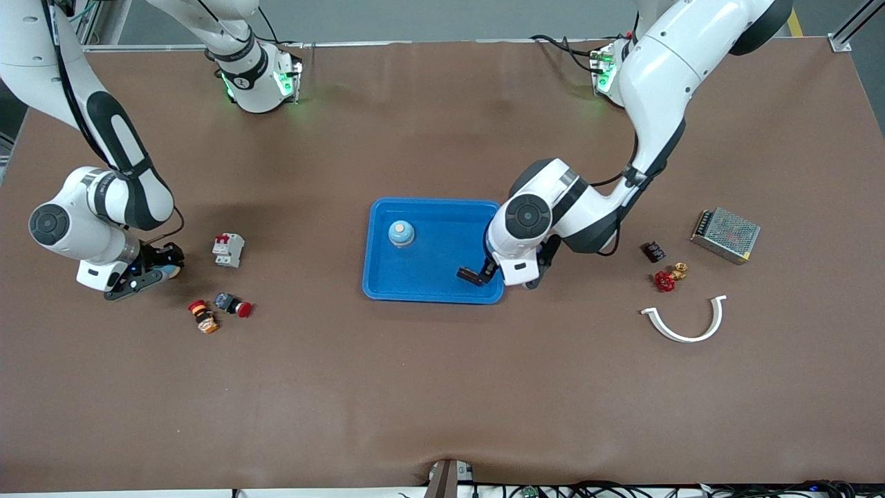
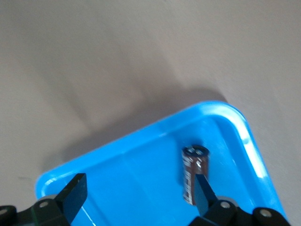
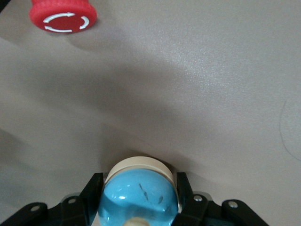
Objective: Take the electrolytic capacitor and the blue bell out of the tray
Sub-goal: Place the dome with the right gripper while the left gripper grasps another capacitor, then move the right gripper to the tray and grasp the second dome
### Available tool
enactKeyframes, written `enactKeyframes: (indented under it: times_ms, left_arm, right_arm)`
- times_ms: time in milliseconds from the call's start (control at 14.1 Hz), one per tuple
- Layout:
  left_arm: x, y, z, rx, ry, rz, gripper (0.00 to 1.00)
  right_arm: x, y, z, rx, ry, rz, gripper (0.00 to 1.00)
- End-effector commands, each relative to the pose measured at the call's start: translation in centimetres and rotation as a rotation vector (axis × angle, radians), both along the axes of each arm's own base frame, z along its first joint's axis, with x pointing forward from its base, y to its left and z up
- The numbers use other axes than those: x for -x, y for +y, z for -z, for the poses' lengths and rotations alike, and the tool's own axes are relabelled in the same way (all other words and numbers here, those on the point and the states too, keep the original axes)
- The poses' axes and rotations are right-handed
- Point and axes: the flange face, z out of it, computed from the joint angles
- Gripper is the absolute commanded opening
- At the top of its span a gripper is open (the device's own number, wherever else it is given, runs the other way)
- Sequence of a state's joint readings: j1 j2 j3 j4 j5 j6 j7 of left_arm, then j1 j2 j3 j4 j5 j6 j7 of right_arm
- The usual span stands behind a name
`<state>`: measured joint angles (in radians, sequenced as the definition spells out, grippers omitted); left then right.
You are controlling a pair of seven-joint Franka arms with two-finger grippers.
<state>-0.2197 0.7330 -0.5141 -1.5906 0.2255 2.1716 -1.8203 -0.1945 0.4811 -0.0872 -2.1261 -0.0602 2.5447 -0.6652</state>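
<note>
At the corner of the shallow bright-blue plastic tray [image 2: 117, 148] toward the left arm's end lay the brown cylindrical electrolytic capacitor [image 2: 194, 174]: light, rigid, smooth, probably prone to rolling; best gripped across its barrel. Left gripper [image 2: 138, 188] fingers spread over it. Right gripper [image 1: 148, 275], low over the table's right-arm end, pinched a blue domed bell [image 3: 136, 197].

The front view looks down from high across the table [image 1: 442, 387], facing both arm bases. The left wrist view hangs close over the tray [image 2: 225, 117] corner, shared with the front. The right wrist view skims the tabletop near a red push button [image 3: 63, 16]
</note>
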Motion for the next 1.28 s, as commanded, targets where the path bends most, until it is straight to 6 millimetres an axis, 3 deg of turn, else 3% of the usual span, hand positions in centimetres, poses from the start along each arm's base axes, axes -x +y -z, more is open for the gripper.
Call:
enactKeyframes:
  times_ms: [0,71,284,568,710,851,1064,1206]
  left_arm:
    - [-0.6,-1.7,0.5,0.023,-0.023,-0.031,1.0]
    - [-0.5,-2.5,0.8,0.025,-0.039,-0.043,1.0]
    - [-0.2,-3.7,2.8,0.024,-0.068,-0.069,1.0]
    - [-0.5,-4.0,3.5,0.049,-0.086,-0.08,0.94]
    - [-0.4,-4.1,4.3,0.054,-0.088,-0.079,0.9]
    - [-0.4,-3.8,4.9,0.054,-0.08,-0.077,0.84]
    - [-0.2,-3.9,5.8,0.051,-0.07,-0.07,0.74]
    - [-0.1,-4.1,6.0,0.058,-0.076,-0.066,0.57]
  right_arm:
    - [0.1,-0.1,0.1,-0.003,-0.01,0.008,0.79]
    - [-0.1,0.0,-0.1,-0.005,-0.012,0.013,1.0]
    - [-0.7,0.3,-1.6,-0.005,-0.017,0.011,1.0]
    - [-4.7,2.6,-8.3,-0.06,0.103,0.125,1.0]
    - [-6.0,5.2,-11.6,-0.068,0.091,0.186,1.0]
    - [-6.5,10.1,-14.6,-0.045,0.067,0.276,1.0]
    - [-6.9,19.2,-18.1,0.0,0.087,0.456,1.0]
    - [-6.5,25.0,-19.6,0.007,0.094,0.55,1.0]
